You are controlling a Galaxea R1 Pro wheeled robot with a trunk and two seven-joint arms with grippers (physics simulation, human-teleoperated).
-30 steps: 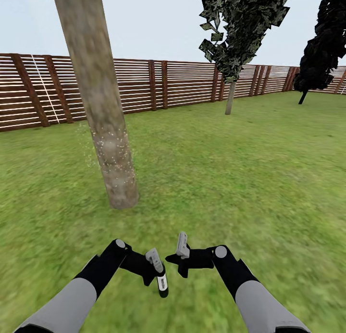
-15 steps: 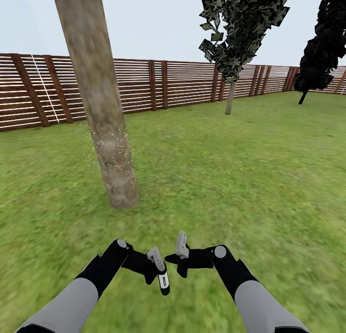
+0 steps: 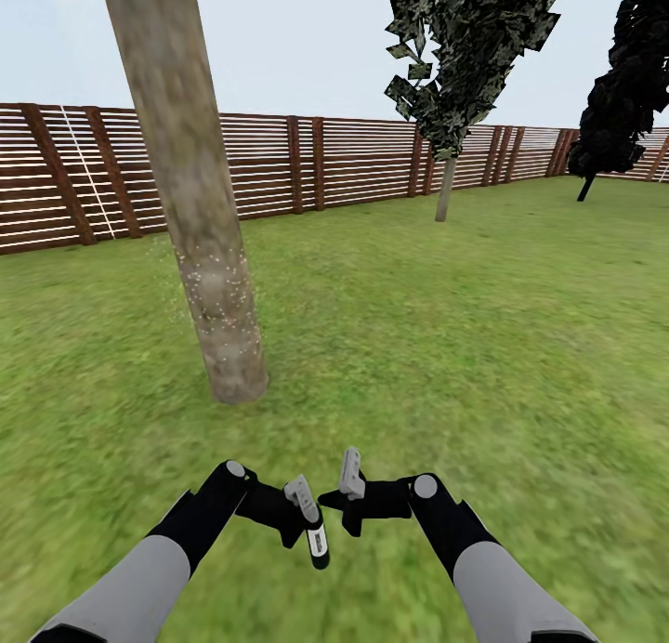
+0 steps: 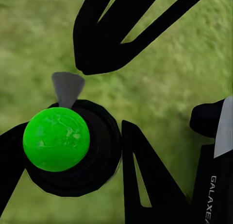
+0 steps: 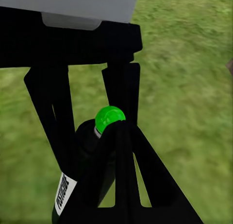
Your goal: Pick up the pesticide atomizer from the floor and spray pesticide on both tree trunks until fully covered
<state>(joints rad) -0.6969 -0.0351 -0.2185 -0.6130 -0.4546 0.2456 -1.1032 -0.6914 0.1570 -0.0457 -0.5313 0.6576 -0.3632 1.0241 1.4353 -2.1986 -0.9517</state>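
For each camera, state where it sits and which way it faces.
Head view: on the head, facing forward and down over the lawn at the tree trunk; both arms show.
Left wrist view: on the left arm, facing down at the atomizer.
Right wrist view: on the right arm, facing the atomizer in the left hand.
All share the atomizer.

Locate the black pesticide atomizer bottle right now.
In the head view, the black, green-capped atomizer bottle hangs in the left claw, low centre over grass, near the thick mottled trunk.

Tree trunk [image 3: 200, 225] stands ahead-left, the one near obstacle. Open lawn [image 3: 446, 346] around it. Fence [image 3: 279, 174] and second tree [image 3: 448, 188] well beyond.
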